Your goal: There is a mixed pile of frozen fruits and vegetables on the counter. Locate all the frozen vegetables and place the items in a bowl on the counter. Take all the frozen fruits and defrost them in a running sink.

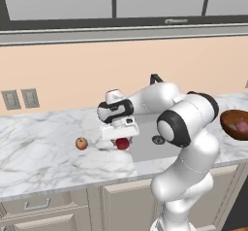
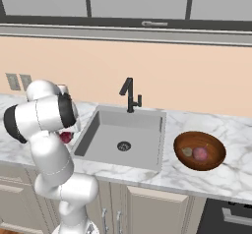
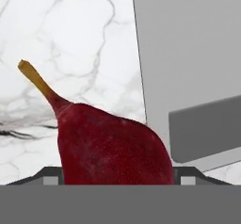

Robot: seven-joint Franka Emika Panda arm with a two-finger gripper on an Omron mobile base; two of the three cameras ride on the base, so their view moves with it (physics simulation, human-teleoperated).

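Note:
My gripper (image 1: 122,140) reaches down at the sink's left edge, jaws closed against the sides of the dark red stemmed fruit (image 1: 122,143), low over the counter (image 1: 38,152). Up close, that fruit (image 3: 113,143) fills the space between the fingertips (image 3: 49,177), its stem pointing up and left. The arm partly hides this fruit (image 2: 65,137) from the right. An orange-yellow apple-like fruit (image 1: 81,143) lies on the marble left of the gripper. The brown bowl (image 2: 215,161) right of the sink (image 2: 106,130) holds the pinkish-purple vegetable (image 2: 200,153) and a small olive piece (image 2: 187,152).
A black faucet (image 2: 129,95) stands behind the basin, with the round drain (image 2: 124,146) at its middle. No water shows running. Wall outlets (image 1: 20,99) sit on the backsplash at left. Cabinets hang overhead, and the counter's front edge runs above beige drawers.

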